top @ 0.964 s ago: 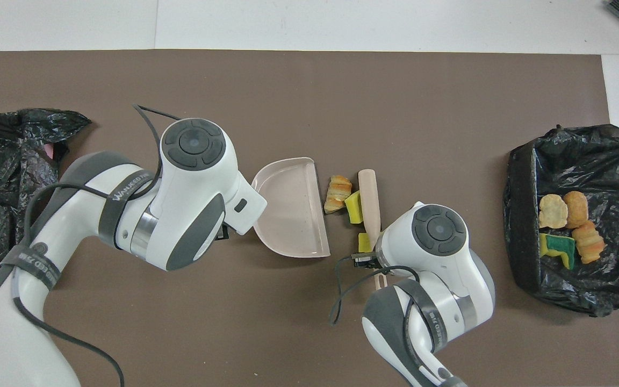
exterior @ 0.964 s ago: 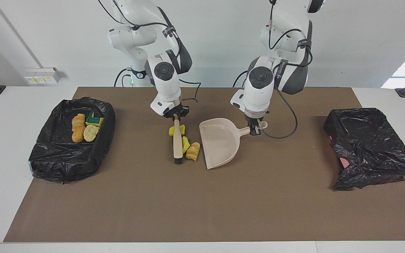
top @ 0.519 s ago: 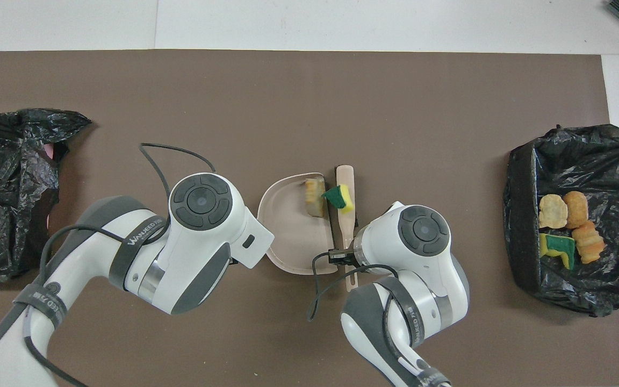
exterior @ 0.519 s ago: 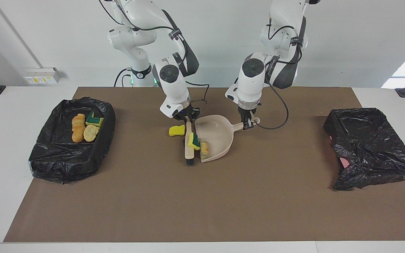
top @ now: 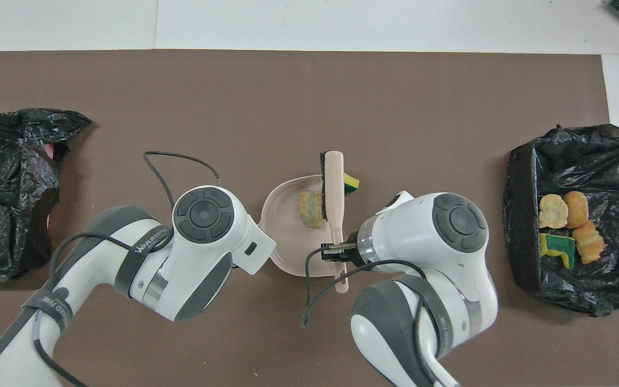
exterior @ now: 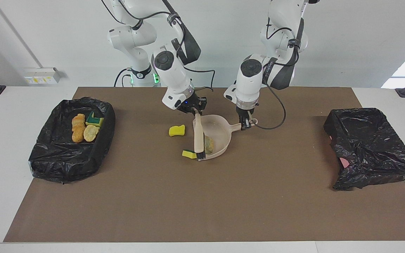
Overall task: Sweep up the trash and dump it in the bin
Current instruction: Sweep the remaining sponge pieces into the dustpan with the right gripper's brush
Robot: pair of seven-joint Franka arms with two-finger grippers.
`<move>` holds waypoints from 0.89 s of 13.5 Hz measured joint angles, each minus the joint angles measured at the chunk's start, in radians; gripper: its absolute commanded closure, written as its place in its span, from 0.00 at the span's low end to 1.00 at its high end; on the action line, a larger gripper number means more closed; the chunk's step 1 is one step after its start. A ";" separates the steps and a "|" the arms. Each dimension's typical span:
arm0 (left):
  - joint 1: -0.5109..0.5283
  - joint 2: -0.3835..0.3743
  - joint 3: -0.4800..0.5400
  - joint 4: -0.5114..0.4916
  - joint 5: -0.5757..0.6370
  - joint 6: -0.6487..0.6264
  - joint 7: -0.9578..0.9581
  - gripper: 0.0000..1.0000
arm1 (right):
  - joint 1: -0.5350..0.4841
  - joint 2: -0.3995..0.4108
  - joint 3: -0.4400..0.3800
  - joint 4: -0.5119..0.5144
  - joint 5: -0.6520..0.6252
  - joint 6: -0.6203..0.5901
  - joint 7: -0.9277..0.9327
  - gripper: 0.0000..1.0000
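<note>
Brush (exterior: 198,135) over dustpan (exterior: 220,135) (one scrap (exterior: 208,144) inside)

The dustpan (exterior: 214,138) lies at the middle of the mat (exterior: 202,211). One scrap (exterior: 208,144) sits in it. The brush (exterior: 198,137) lies across its open mouth. Seen in the overhead view, a sponge piece (top: 350,183) touches the brush at its 3 o'clock, on the mat. A second sponge piece (exterior: 177,130) lies on the mat toward the right arm's end. At 3 o'clock from the dustpan stands the bin (top: 524,215) with four scraps (top: 567,226) in it. At 9 o'clock lies a bag (top: 3,188).
</note>
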 measured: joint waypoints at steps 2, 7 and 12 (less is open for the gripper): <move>0.000 -0.001 0.000 -0.001 0.000 0.000 0.004 1.00 | -0.076 -0.094 -0.003 -0.006 -0.069 -0.126 0.000 1.00; -0.003 -0.004 -0.005 -0.001 0.000 -0.001 0.005 1.00 | -0.194 -0.123 -0.006 -0.100 -0.328 -0.346 -0.047 1.00; -0.029 -0.022 -0.011 -0.023 0.000 -0.002 0.004 1.00 | -0.094 -0.044 0.008 -0.194 -0.299 -0.189 0.031 1.00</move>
